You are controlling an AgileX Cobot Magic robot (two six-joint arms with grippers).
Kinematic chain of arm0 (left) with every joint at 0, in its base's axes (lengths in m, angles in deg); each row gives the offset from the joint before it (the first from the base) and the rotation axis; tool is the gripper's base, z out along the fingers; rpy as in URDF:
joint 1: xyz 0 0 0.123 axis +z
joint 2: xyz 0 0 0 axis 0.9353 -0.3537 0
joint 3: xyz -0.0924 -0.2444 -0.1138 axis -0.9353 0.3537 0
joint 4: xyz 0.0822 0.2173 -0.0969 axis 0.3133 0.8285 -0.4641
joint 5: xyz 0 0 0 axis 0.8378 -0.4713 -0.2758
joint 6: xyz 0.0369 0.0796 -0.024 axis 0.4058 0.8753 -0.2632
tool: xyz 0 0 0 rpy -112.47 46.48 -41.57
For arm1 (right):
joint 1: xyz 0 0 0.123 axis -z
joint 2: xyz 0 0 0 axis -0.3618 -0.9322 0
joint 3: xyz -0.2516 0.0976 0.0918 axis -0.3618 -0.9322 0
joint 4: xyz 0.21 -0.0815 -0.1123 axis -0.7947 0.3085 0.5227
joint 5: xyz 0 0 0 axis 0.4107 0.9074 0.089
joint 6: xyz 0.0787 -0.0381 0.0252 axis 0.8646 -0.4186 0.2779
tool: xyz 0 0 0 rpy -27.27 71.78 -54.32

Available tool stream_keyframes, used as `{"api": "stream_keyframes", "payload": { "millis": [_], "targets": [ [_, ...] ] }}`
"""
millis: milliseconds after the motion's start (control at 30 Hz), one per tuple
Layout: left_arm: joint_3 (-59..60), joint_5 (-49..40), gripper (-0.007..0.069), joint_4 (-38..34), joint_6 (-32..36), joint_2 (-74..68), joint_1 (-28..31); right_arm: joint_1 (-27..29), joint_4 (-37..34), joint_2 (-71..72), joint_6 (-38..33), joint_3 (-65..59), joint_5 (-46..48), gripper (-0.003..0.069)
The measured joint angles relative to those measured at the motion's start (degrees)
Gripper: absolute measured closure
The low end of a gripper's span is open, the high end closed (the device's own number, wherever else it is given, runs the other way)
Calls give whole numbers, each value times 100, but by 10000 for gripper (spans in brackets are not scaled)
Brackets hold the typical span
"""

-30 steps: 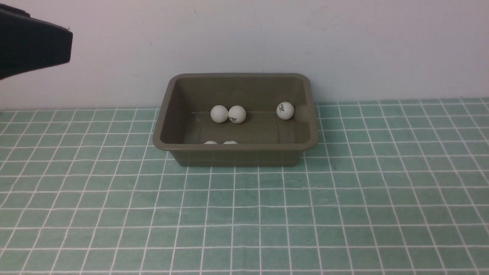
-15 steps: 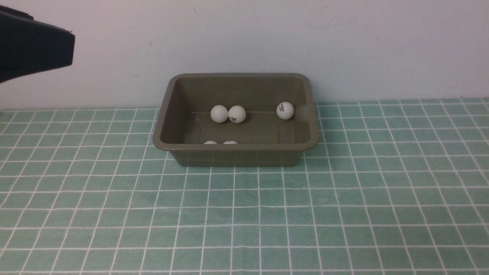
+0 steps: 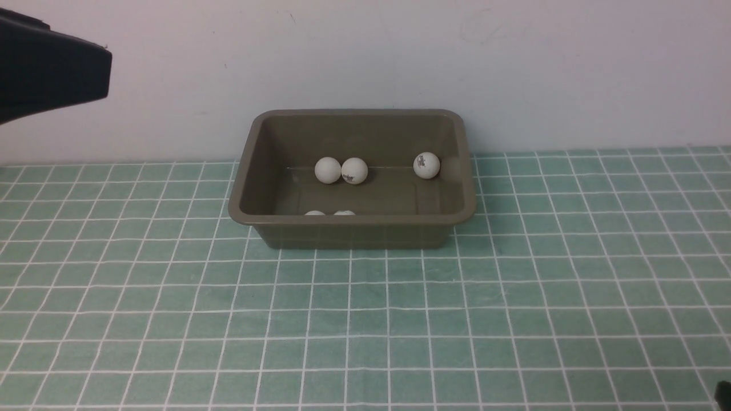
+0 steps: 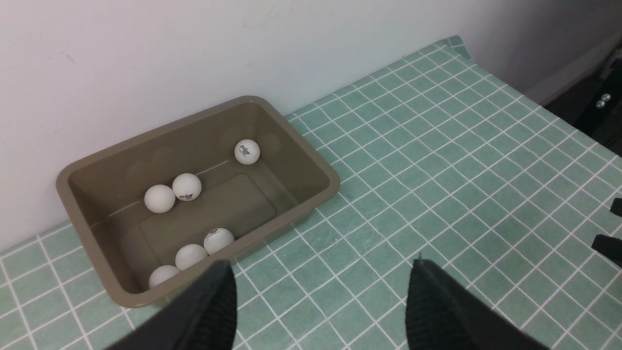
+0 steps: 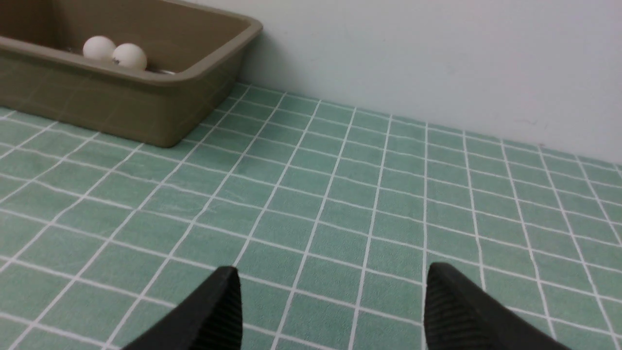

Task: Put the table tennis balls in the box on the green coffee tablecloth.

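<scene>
The box (image 3: 352, 178) is sitting on the green coffee tablecloth (image 3: 365, 319) at the far edge of the desk, right up against the pale wall (image 3: 514, 68), roughly midway along that edge, and it is holding all the table tennis balls in sight. From the left wrist view six are showing inside the box (image 4: 194, 194): a touching pair, a plain ball (image 4: 159, 198) and a logo ball (image 4: 186, 186), lying along the wall-side of the floor, a lone logo ball (image 4: 247, 151) resting off toward the far right corner of the tub, and a row of three, one (image 4: 218, 240) with a dark mark, one (image 4: 191, 256) beside it and one (image 4: 164, 275) at the end, tucked against the near wall. In the front view the near rim is hiding most of that row, with only two white tops (image 3: 329, 213) peeking over it. The left gripper (image 4: 320, 291) is hanging high up off to the left of the box, fingers spread wide with nothing between them. The right gripper (image 5: 330, 301) is hovering low over bare cloth off to the right of the box, fingers likewise apart and carrying nothing. In the front view only a dark part of the left arm (image 3: 51, 71) is poking in at the upper left.
</scene>
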Motion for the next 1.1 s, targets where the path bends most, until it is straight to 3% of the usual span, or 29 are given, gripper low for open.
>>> {"api": "stream_keyframes", "payload": {
  "millis": [433, 667, 1033, 1100],
  "targets": [
    [0, 37, 198, 24, 221, 0, 0, 0, 1, 0, 0, 0, 213, 198],
    [157, 170, 198, 597, 681, -32, 0, 0, 1, 0, 0, 0, 213, 198],
    [1786, 1364, 198, 1276, 689, 218, 0, 0, 1, 0, 0, 0, 213, 198],
    [2947, 2219, 198, 1322, 744, 663, 0, 0, 1, 0, 0, 0, 213, 198]
  ]
}}
